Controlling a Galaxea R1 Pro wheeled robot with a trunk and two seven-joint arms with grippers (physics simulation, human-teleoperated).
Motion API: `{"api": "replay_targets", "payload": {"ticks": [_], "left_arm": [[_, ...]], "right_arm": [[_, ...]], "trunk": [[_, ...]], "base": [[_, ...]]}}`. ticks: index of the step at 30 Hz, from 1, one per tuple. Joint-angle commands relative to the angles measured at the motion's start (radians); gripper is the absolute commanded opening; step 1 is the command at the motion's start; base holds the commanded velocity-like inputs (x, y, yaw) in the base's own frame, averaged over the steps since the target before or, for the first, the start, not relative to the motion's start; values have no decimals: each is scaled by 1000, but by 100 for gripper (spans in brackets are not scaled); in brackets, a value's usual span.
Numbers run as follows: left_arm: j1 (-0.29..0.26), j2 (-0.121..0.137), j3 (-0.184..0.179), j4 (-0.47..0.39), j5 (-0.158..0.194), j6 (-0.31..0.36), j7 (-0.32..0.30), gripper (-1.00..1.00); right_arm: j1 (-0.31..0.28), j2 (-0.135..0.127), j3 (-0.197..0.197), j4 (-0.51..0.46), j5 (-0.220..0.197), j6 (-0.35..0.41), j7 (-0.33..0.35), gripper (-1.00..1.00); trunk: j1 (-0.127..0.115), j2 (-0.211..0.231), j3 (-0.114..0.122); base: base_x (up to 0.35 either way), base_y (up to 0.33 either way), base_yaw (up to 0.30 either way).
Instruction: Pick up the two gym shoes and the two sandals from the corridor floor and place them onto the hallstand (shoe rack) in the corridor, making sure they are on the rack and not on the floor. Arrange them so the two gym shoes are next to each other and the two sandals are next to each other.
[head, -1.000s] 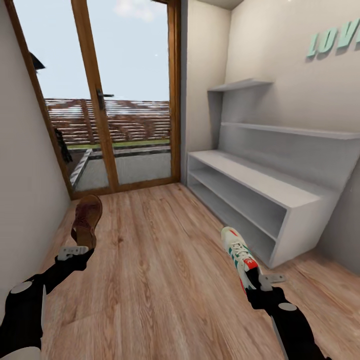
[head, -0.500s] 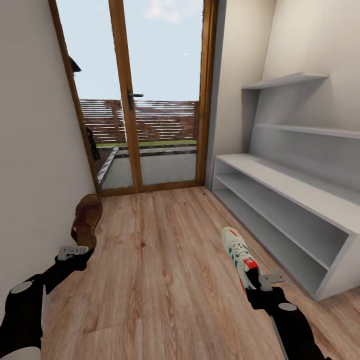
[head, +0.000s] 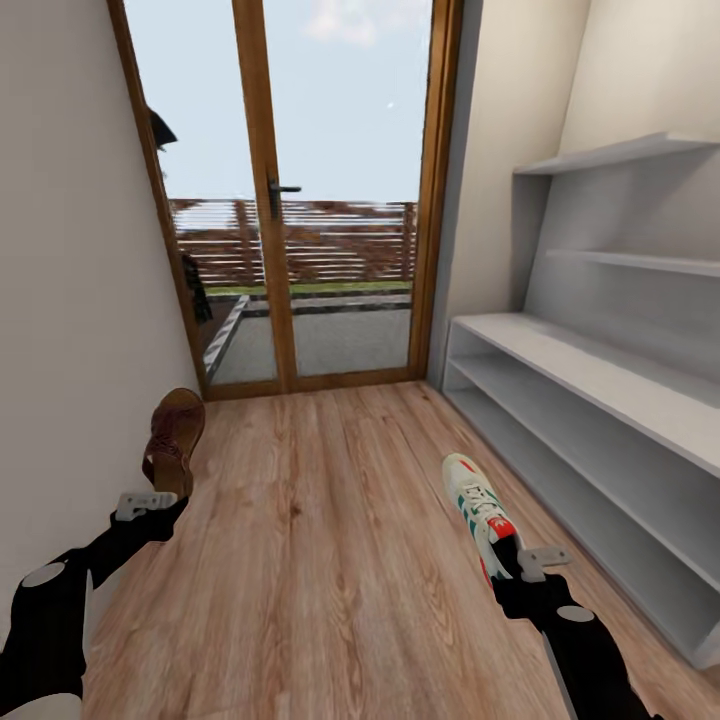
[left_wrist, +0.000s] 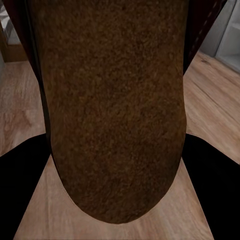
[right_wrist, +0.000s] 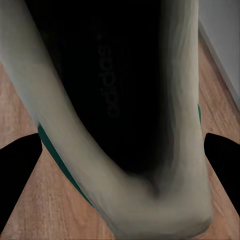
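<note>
My left gripper (head: 160, 492) is shut on the heel of a dark brown sandal (head: 173, 441), held above the corridor floor (head: 320, 560) at the left near the wall. Up close in the left wrist view, the sandal's tan footbed (left_wrist: 112, 110) lies between the dark fingers (left_wrist: 22, 175). On the right, my right gripper (head: 512, 562) is shut on the heel of a white gym shoe (head: 478, 508) with green stripes and a red tongue. Its dark inside and pale heel rim (right_wrist: 120, 100) face the right wrist camera. The pale grey hallstand (head: 590, 400) runs along the right wall, its shelves bare.
A wood-framed glass door (head: 290, 200) closes the corridor's far end, with a terrace and fence beyond. A plain wall (head: 70, 300) bounds the left side. Open plank floor lies between my two arms and up to the door.
The head view has swung left, so the hallstand has slid toward the right edge and the door toward the centre. Both arms keep their shoes in the same hold.
</note>
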Motion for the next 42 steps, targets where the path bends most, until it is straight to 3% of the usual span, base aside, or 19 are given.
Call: {"api": "replay_targets", "payload": {"ticks": [1, 42], "left_arm": [[-1, 0, 2, -1, -2, 7, -7, -100], [-1, -1, 1, -1, -2, 7, -7, -100]], "right_arm": [[-1, 1, -2, -2, 10, 4, 10, -100], [-1, 1, -1, -2, 11, 4, 12, -100]], "trunk": [[0, 0, -1], [0, 0, -1]], "base": [[344, 1, 1], [346, 0, 0]]}}
